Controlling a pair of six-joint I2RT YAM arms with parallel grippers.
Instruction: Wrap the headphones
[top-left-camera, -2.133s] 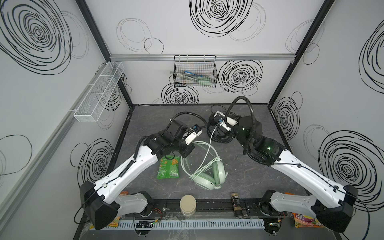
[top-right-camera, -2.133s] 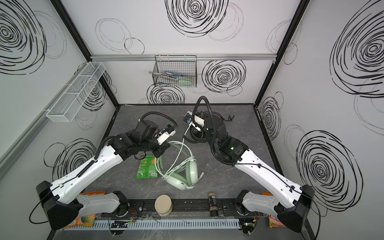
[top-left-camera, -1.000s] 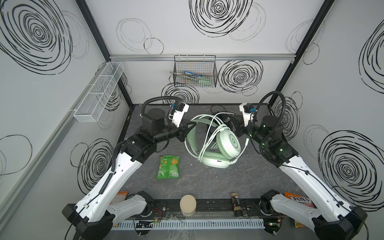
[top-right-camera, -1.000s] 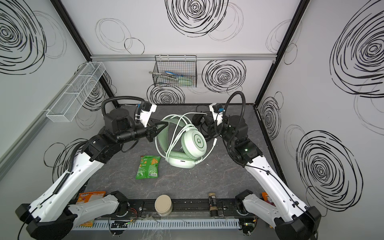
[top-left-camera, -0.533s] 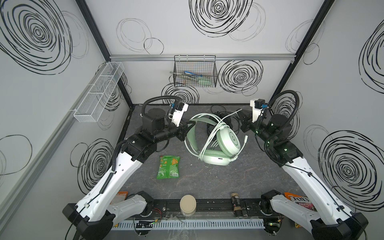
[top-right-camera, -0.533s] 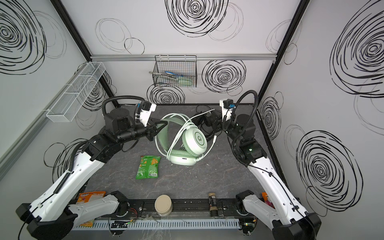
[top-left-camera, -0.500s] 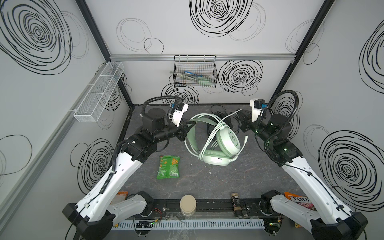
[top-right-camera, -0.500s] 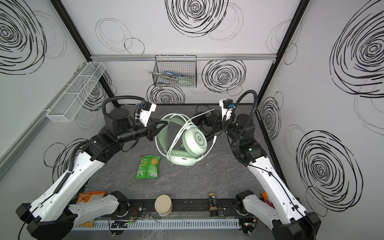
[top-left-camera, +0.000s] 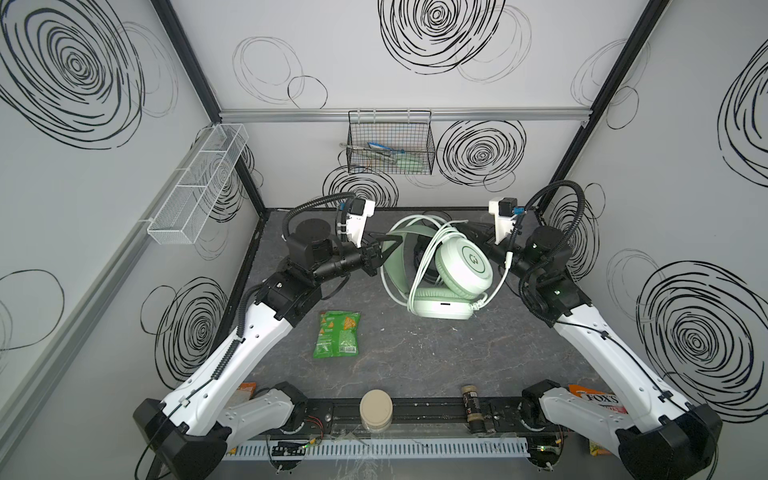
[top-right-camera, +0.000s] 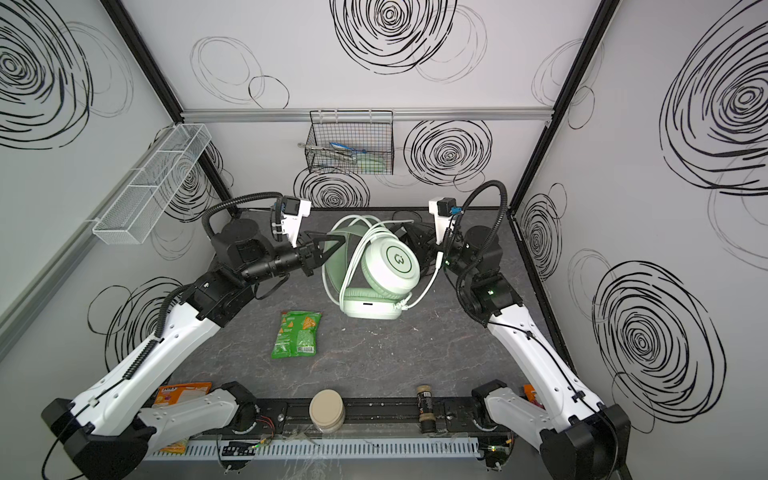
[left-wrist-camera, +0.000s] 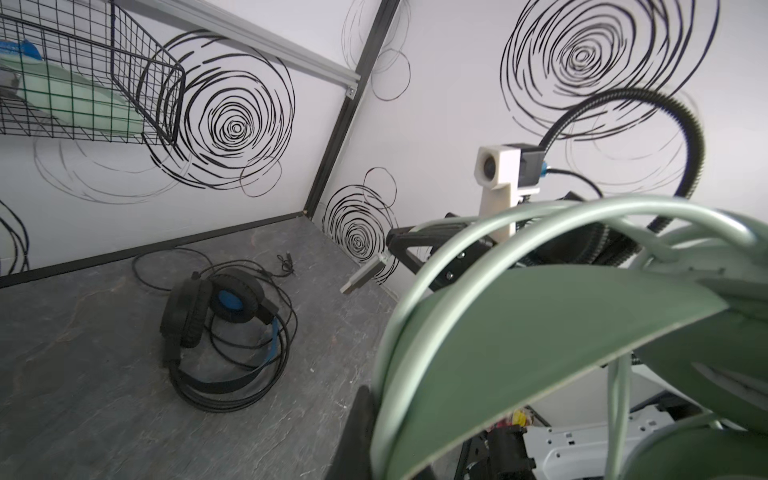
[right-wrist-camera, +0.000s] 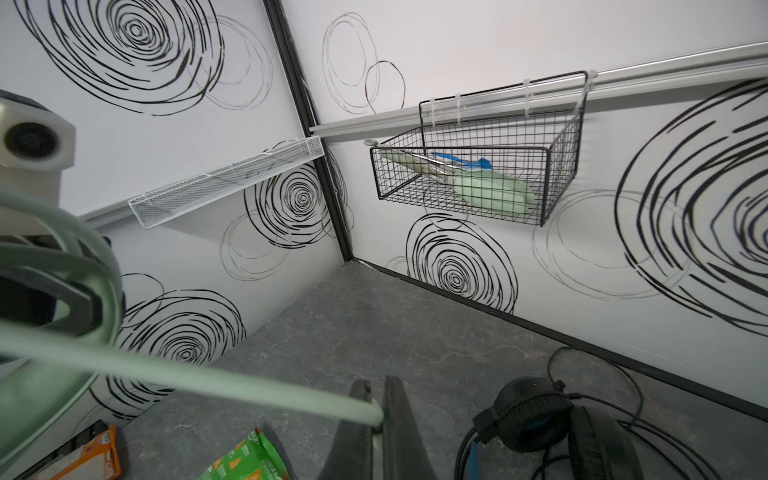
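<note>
Now that the mint-green headset (top-left-camera: 440, 308) is up off the table (top-left-camera: 415, 357), held higher than two seconds ago, it hangs over the far half, strung between the two arms in both top views. The left gripper (top-left-camera: 394, 242) is clenched on the green headband (left-wrist-camera: 540, 332), the same hold as a second ago. The right gripper (right-wrist-camera: 375, 417) is pinched tight on the pale cable (right-wrist-camera: 199, 372), and it has moved only a little in the last second, pulling that line taut.

Look at the cable: several turns already run over the headband and across the upper earcup (top-left-camera: 464, 262). Only a short tail with its plug (left-wrist-camera: 365, 275) pokes out past that grip. My read is that little slack is left to wind, so this one is close to done, and securing the end looks like the remaining job.

The black headset (left-wrist-camera: 216, 307) lies on the table near the middle of the far side, its cable looped around it, and neither arm is on it. The green snack bag (top-left-camera: 336, 334) sits toward the left edge, well apart.
</note>
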